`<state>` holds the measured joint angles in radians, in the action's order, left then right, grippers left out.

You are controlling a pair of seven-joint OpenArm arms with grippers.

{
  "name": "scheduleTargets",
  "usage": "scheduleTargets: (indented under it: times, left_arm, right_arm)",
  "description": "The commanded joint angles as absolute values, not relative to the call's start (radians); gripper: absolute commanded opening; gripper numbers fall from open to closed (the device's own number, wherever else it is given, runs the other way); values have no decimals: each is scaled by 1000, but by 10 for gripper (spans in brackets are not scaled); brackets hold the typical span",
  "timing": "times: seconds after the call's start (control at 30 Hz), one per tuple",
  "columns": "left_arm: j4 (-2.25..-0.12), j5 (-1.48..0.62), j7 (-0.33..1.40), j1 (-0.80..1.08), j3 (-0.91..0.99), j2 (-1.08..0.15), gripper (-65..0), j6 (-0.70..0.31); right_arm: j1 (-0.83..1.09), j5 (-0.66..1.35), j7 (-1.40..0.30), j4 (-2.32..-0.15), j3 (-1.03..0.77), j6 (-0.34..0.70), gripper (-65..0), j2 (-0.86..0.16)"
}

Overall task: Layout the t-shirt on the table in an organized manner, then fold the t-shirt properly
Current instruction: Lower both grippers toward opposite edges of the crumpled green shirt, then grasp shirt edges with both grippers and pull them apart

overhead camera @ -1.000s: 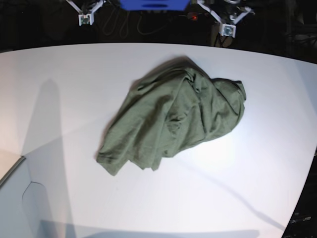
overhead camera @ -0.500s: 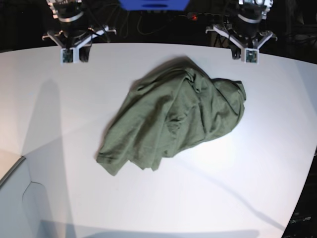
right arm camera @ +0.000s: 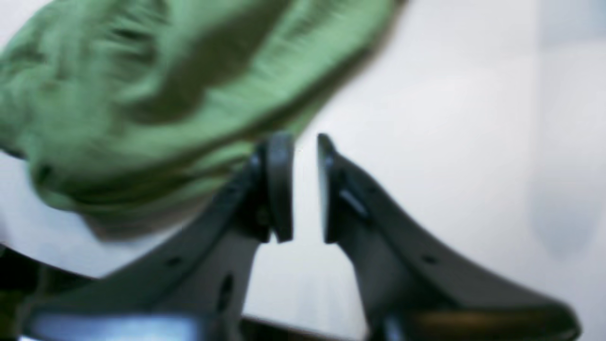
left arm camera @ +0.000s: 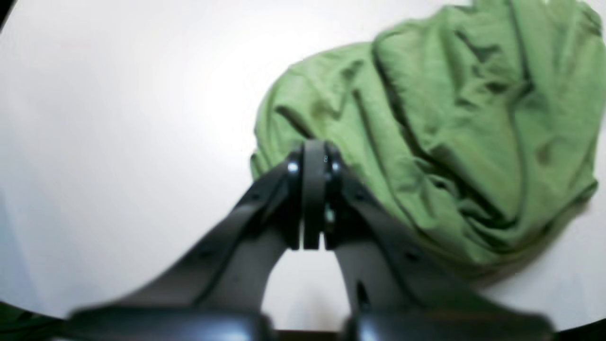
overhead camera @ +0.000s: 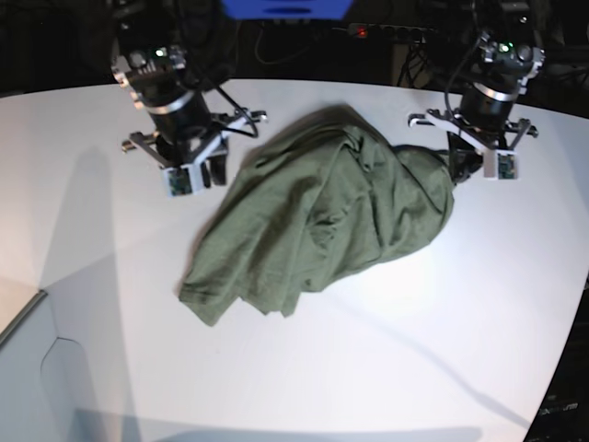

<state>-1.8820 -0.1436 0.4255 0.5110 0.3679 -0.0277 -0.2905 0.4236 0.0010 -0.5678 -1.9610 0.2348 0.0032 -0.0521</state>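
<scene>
The olive-green t-shirt [overhead camera: 322, 221] lies crumpled in a heap in the middle of the white table [overhead camera: 414, 350]. My left gripper [overhead camera: 457, 169] is at the shirt's right edge. In the left wrist view this gripper [left arm camera: 314, 148] is shut and empty, with its tips over the border of the t-shirt [left arm camera: 454, 123]. My right gripper [overhead camera: 217, 169] is just off the shirt's upper left edge. In the blurred right wrist view this gripper [right arm camera: 303, 142] is open by a narrow gap and empty, beside the t-shirt [right arm camera: 180, 80]. The collar and label are hidden.
A grey box edge [overhead camera: 28, 359] stands at the lower left corner. The table's curved edge [overhead camera: 572, 341] runs down the right side. A blue object [overhead camera: 285, 7] and a power strip with a red light [overhead camera: 361, 32] lie behind the table.
Both arms have moved out from the table's far edge and now hang above the table, one to each side of the shirt. The shirt has not moved.
</scene>
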Motion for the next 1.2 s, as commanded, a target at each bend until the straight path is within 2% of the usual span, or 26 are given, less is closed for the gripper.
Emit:
scheduleTargets:
  times: [0.0,0.1,0.23,0.3,0.37,0.83,0.9,0.93,1.03,1.13,1.17]
  left_arm:
    - [-1876,-150,409,499,377,-30,-602,-295]
    - [-1804,-150,409,464,414,-28,-444,-295]
    - [-1682,-151,409,418,426,-33,-220,-297]
    - [-1629,-151,404,395,426,-35,-124,-298]
    - [-1583,-151,404,369,426,-35,-66,-298]
    - [-1394,-151,401,245,426,-28,-56,-298]
    - [-1383,-153,401,242,426,-28,-76,-300]
    - [-1382,-153,401,229,426,-28,-116,-300]
    - [-1380,-153,401,216,426,-27,-328,-300]
    - [-1380,-153,403,189,426,-27,-595,-297]
    - [-1380,-153,407,179,426,-27,-650,-295]
  right_arm:
    - [415,2,-567,-1980,251,5,-505,-51]
    - [377,2,-587,-1977,286,5,-456,-51]
    - [357,2,-599,-1972,294,5,-443,-47]
    - [349,2,-599,-1966,298,5,-444,-48]
    - [344,2,-599,-1957,297,5,-444,-50]
    - [340,1,-599,-1926,292,5,-445,-53]
    - [326,1,-599,-1926,294,5,-445,-65]
    - [318,1,-599,-1925,295,5,-445,-65]
    - [297,1,-599,-1923,291,5,-445,-65]
    - [252,1,-599,-1893,292,5,-444,-73]
    - [219,1,-599,-1867,292,5,-444,-73]
